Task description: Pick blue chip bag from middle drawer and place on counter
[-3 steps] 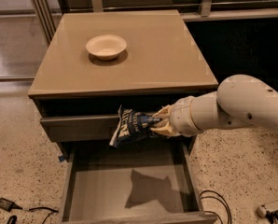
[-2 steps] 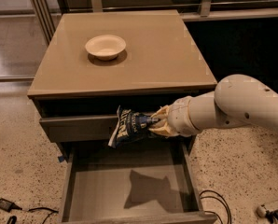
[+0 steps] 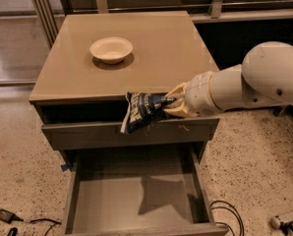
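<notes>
My gripper (image 3: 170, 106) is shut on the blue chip bag (image 3: 140, 112), a crumpled navy foil bag with white lettering. It holds the bag in the air in front of the cabinet, level with the counter's front edge and above the open middle drawer (image 3: 136, 193). The drawer is pulled far out and its grey inside is bare, with the bag's shadow on it. The counter (image 3: 151, 48) is the glossy tan top of the cabinet. My white arm (image 3: 254, 85) reaches in from the right.
A pale bowl (image 3: 111, 49) stands on the counter at the back left. A closed drawer front (image 3: 87, 134) sits just under the counter. Black cables (image 3: 227, 213) and a small plug (image 3: 4, 215) lie on the speckled floor beside the drawer.
The gripper has lifted the bag a little higher, from in front of the upper drawer front to the level of the counter's edge.
</notes>
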You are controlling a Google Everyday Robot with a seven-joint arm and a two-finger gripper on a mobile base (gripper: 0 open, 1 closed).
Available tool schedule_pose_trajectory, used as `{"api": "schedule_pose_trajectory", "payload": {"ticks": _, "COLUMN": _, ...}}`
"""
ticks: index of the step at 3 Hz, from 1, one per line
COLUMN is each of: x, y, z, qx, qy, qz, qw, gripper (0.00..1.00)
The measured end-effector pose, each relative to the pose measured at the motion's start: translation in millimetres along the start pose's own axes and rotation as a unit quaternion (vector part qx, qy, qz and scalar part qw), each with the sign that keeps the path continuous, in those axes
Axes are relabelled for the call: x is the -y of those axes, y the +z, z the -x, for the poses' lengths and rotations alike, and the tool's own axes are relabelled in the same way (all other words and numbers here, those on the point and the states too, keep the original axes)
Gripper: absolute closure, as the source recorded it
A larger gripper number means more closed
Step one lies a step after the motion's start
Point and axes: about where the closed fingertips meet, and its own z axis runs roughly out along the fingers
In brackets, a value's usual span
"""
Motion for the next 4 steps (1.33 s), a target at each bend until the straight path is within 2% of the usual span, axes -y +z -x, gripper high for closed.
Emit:
{"api": "schedule_pose_trajectory", "payload": {"ticks": 1, "x": 28.4, "y": -35.0, "z": 17.9, "qx": -0.001, "qy": -0.023, "qz": -0.035, "qw": 0.9991, "gripper": 1.00}}
{"api": "schedule_pose_trajectory", "payload": {"ticks": 2, "x": 28.5, "y": -34.9, "z": 18.0, "qx": -0.001, "qy": -0.023, "qz": -0.035, "qw": 0.9991, "gripper": 1.00}}
{"api": "schedule_pose_trajectory", "payload": {"ticks": 3, "x": 42.8, "y": -29.5, "z": 24.4, "qx": -0.006, "qy": -0.043, "qz": -0.038, "qw": 0.9983, "gripper": 1.00}}
{"api": "schedule_pose_trajectory", "payload": {"ticks": 4, "x": 83.3, "y": -15.2, "z": 25.8, "qx": -0.011, "qy": -0.062, "qz": -0.039, "qw": 0.9973, "gripper": 1.00}}
